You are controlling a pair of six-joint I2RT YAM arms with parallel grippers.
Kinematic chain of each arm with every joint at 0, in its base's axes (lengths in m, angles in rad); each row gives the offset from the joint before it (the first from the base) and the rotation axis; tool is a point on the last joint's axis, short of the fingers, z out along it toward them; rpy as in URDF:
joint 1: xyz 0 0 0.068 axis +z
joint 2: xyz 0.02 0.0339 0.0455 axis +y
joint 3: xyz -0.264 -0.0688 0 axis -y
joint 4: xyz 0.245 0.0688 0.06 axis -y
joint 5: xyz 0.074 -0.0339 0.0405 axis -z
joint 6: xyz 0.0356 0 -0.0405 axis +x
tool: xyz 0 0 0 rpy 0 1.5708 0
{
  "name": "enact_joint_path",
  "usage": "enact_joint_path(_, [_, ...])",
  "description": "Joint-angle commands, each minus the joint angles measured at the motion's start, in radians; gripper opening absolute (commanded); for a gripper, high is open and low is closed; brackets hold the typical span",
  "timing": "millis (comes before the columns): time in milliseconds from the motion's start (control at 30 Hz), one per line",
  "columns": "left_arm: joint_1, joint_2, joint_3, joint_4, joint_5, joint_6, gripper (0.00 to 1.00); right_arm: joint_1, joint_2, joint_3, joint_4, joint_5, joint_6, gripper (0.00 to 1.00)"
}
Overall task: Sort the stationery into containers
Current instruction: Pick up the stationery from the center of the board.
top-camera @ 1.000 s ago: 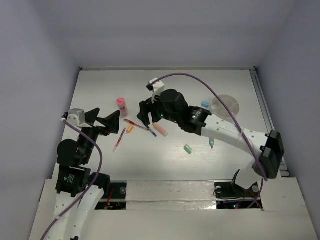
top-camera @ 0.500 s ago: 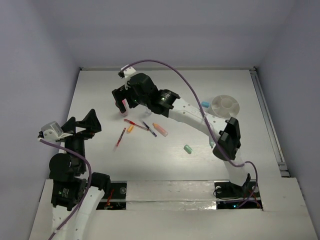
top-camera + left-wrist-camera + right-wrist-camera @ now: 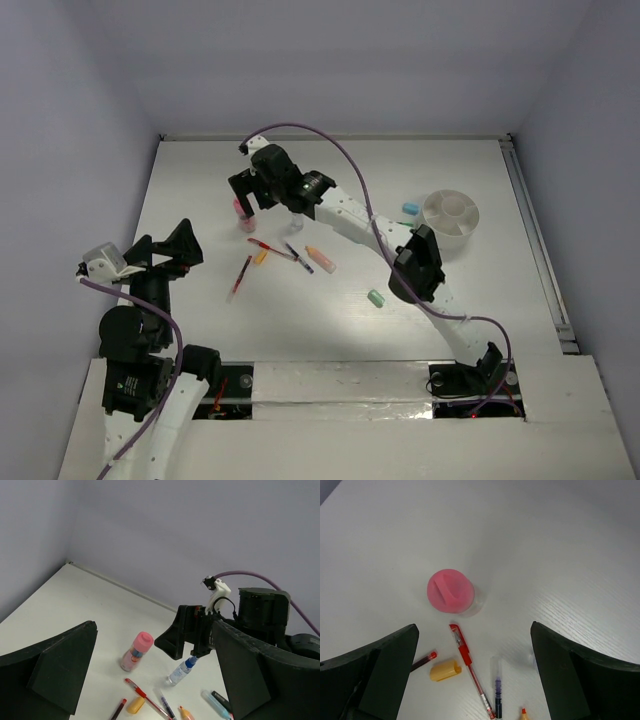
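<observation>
The pink-capped bottle (image 3: 241,209) stands upright at the far left; it also shows in the right wrist view (image 3: 451,591) and the left wrist view (image 3: 137,651). My right gripper (image 3: 252,200) hovers open and empty just above and beside it, jaws wide (image 3: 474,630). Below the gripper lie a red pen (image 3: 470,662), an orange cap (image 3: 445,670), a purple pen (image 3: 498,690) and a dark red pen (image 3: 240,278). An orange marker (image 3: 320,259), a mint eraser (image 3: 376,298) and a blue eraser (image 3: 410,208) lie further right. The whitish cup (image 3: 451,213) stands at the right. My left gripper (image 3: 165,250) is open and empty, near left.
A small clear bottle with a blue cap (image 3: 181,671) stands beside the right gripper. A light blue marker (image 3: 215,704) lies beside it. The right arm (image 3: 360,225) stretches across the table's middle. Walls close in the back and both sides.
The right arm swung from the table's middle to the far left, over the pink-capped bottle. The left arm drew back toward the near left, then stayed still.
</observation>
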Motion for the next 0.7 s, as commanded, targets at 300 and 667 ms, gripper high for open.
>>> enact_joint_path(300, [0.006, -0.012, 0.011, 0.047, 0.033, 0.0, 0.99, 0.009, 0.123, 0.09, 0.185, -0.117, -0.017, 0.97])
enact_joint_path(667, [0.006, -0.011, 0.008, 0.053, 0.072, -0.003, 0.99, 0.009, 0.183, 0.103, 0.311, -0.069, -0.026, 0.86])
